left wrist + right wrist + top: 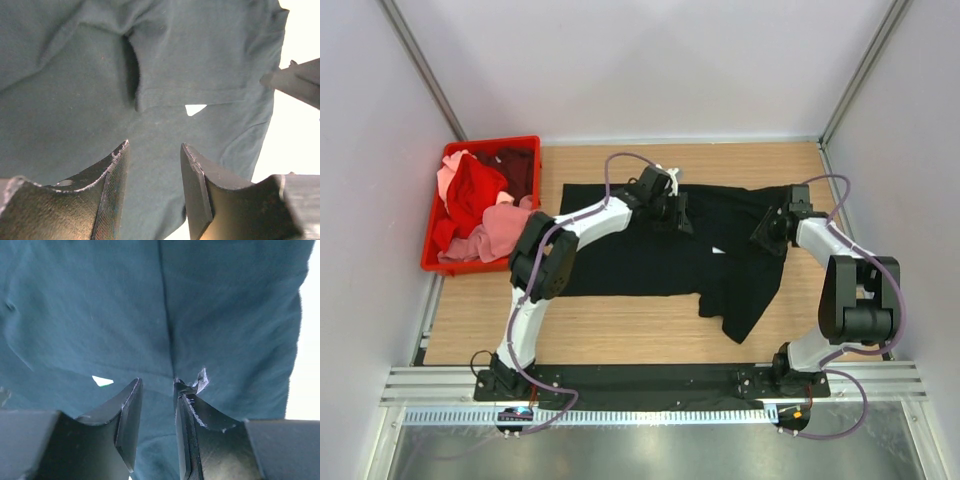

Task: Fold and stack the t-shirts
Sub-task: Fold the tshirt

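Observation:
A black t-shirt (640, 255) lies spread on the wooden table (620, 330), with a sleeve hanging toward the front right and a small white label (718, 250) near its middle. My left gripper (677, 210) hovers over the shirt's upper middle. In its wrist view the left gripper (152, 145) is open, with only flat cloth (75, 100) beyond the gap and the label (195, 108) just ahead. My right gripper (768, 235) is over the shirt's right part. There the right gripper (156, 382) stands open a little above the cloth (100, 305), holding nothing.
A red crate (520, 141) at the back left holds a red shirt (475, 190), a pink one (500, 230) and a dark maroon one (517, 165). White walls close in the table on three sides. Bare wood shows in front of the black shirt.

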Robot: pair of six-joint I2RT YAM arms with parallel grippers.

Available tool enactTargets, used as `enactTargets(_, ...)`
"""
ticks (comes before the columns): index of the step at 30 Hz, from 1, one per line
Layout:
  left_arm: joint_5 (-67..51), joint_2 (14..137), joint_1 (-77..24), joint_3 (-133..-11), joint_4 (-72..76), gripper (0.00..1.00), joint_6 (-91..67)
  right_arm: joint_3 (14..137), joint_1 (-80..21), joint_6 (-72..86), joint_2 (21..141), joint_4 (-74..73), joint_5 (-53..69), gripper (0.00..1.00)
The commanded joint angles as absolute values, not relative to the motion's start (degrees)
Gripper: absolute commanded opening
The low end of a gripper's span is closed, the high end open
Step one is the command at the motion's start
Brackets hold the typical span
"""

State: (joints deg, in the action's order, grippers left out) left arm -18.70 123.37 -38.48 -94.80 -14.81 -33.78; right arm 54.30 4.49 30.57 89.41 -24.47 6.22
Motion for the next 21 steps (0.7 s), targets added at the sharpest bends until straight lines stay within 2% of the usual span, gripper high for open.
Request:
enactTargets(1, -20.3, 125.2, -39.2, -96.1, -10.9, 0.47, -33.7, 52.9, 1.8, 31.5, 89.1, -22.2, 4.2, 0.38)
enactTargets(19, -19.2, 132.9, -40.2, -102.1, -9.1, 0.47, -33.1, 49.0, 0.8, 30.8, 92.2, -17.1, 2.5, 0.34)
enactTargets(21, -18.7, 132.9, -40.2, -102.5, -9.1, 0.47, -32.9, 48.8, 0.8, 30.8, 92.4, -16.5, 2.3, 0.29)
